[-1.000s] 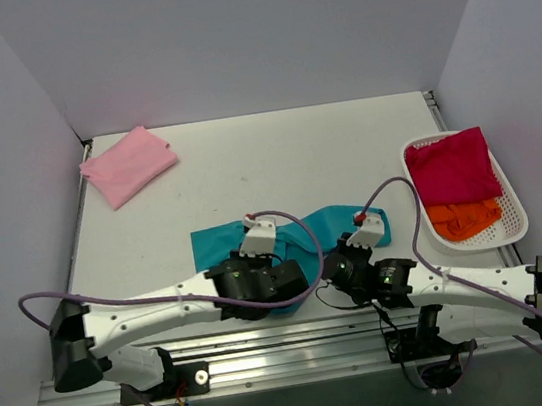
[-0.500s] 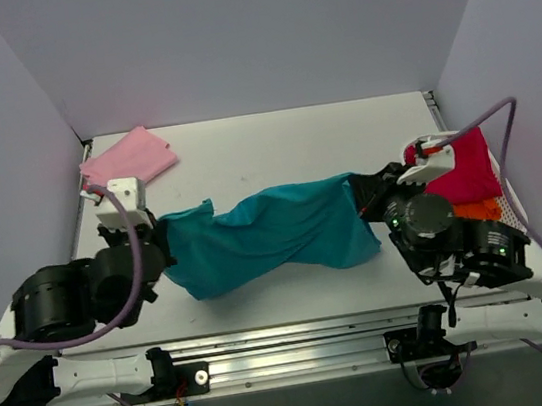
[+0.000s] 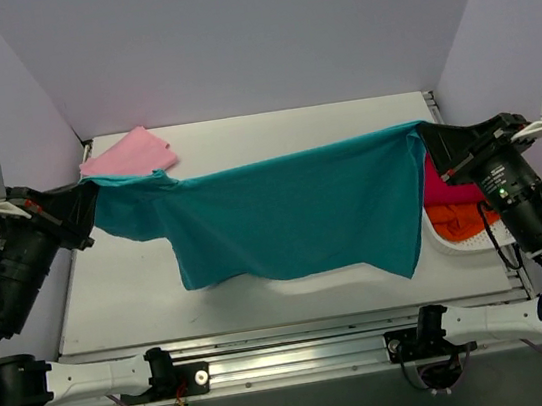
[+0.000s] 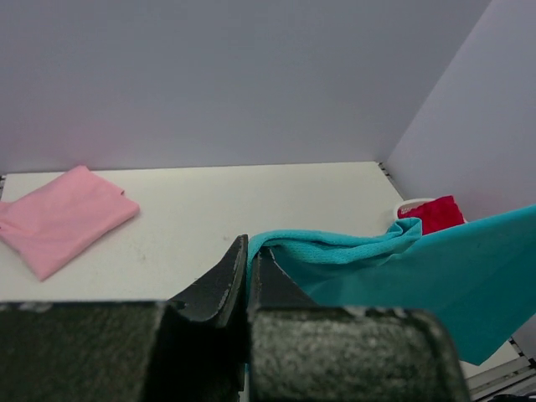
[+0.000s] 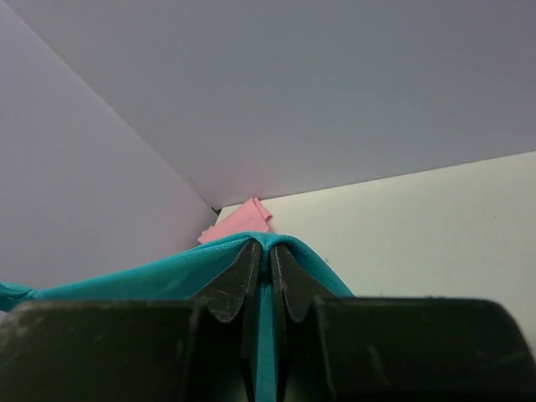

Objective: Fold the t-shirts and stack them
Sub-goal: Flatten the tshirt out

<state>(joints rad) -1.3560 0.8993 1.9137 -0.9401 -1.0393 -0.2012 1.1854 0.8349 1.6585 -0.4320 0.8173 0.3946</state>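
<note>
Hanging spread above the table point(image 3: 271, 132), teal t-shirt point(image 3: 292, 210) spans btwn both arms: L gripper point(image 3: 86, 196) clamps its top corner at left edge, R gripper point(image 3: 426, 138) clamps opposite corner at right edge; pink t-shirt point(image 3: 128, 154) lies folded, far-left corner.

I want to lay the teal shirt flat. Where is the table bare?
Bare: the table's far strip between the pink shirt and the basket, and the near strip along the front edge, before the hanging teal shirt. Crowded: the far-left corner and the right edge.
</note>
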